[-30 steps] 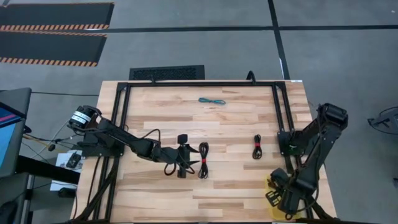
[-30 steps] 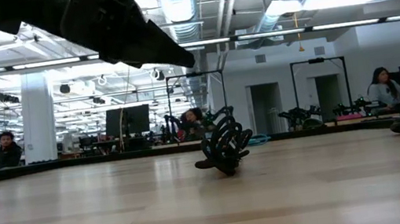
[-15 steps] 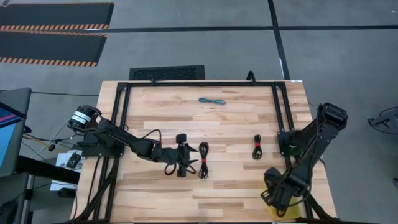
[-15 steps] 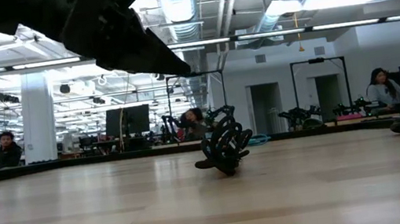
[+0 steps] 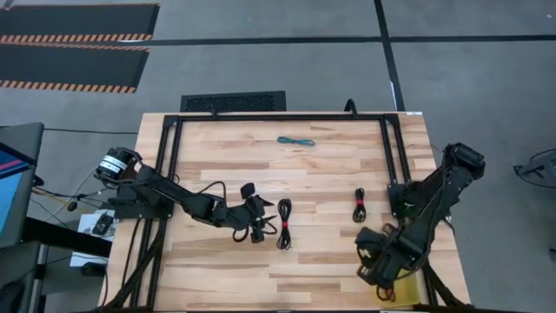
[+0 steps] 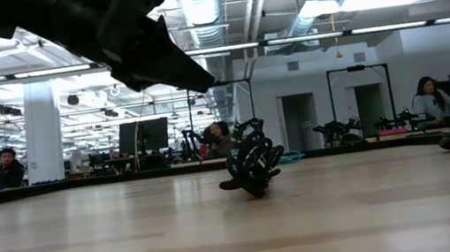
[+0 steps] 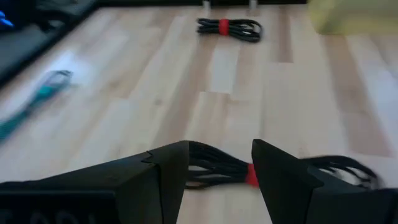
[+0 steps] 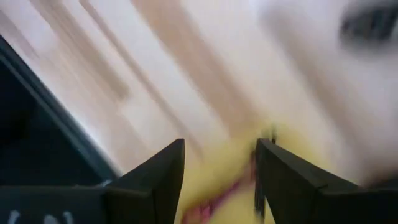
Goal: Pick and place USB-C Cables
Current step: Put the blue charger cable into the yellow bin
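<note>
The right gripper (image 5: 375,271) had just swung off the yellow bin (image 5: 408,294), fingers apart, seemingly having dropped a dark red cable (image 8: 214,200), while the left gripper (image 5: 261,221) stood open beside a black cable (image 5: 283,224).

the right gripper (image 5: 375,265) has slid from the table's near right corner, over the yellow pad (image 5: 401,294), inward along the near edge, its fingers parted since. the left gripper (image 5: 261,219) has turned a little, still angled toward the black red-banded cable bundle (image 5: 283,223).
</note>
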Robot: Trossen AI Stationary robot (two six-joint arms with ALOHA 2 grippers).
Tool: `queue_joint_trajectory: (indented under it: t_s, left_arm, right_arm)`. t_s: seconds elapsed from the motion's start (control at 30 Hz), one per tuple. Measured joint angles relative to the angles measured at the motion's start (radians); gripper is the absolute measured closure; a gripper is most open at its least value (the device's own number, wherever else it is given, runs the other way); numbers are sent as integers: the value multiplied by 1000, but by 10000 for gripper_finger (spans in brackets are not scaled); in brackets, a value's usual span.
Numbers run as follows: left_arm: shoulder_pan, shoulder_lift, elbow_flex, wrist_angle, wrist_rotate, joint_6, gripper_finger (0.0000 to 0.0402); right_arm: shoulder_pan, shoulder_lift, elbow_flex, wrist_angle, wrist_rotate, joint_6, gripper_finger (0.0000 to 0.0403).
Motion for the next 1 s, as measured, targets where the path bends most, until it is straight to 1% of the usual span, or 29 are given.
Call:
queue_joint_trajectory:
  t_s: [0.1,0.17,0.2,0.27,0.33,0.37,0.43,0.5,0.6,0.7,0.77,0.87,1.0]
  left_arm:
    - [51,0,0,29,-44,79,233]
    - [121,0,5,59,-25,117,233]
    - [166,0,10,60,23,128,233]
    - [268,0,21,58,168,132,233]
    - [371,0,33,60,300,138,233]
    - [418,0,39,60,337,152,233]
    - [505,0,52,60,374,194,233]
    - [581,0,74,58,413,241,233]
    - [680,0,102,59,521,275,233]
    - [745,0,123,71,596,292,233]
    - [774,6,142,95,622,318,233]
    - [804,64,199,100,669,339,233]
    - [812,183,309,96,715,364,233]
  right_arm:
    - [-73,0,4,-25,130,-130,190]
    - [-135,0,4,-49,177,-177,193]
    - [-167,0,4,-62,200,-189,194]
    - [-227,0,4,-66,256,-202,197]
    - [-272,0,4,-64,305,-251,200]
    - [-291,0,4,-66,323,-289,201]
    - [-318,0,4,-78,363,-350,203]
    - [-336,0,-5,-79,435,-383,206]
    - [-364,0,-36,-79,557,-406,210]
    - [-402,0,-85,-56,646,-404,213]
    - [-436,0,-128,-24,661,-413,215]
    - [-495,0,-192,63,673,-476,216]
    - [-596,0,-266,223,687,-624,216]
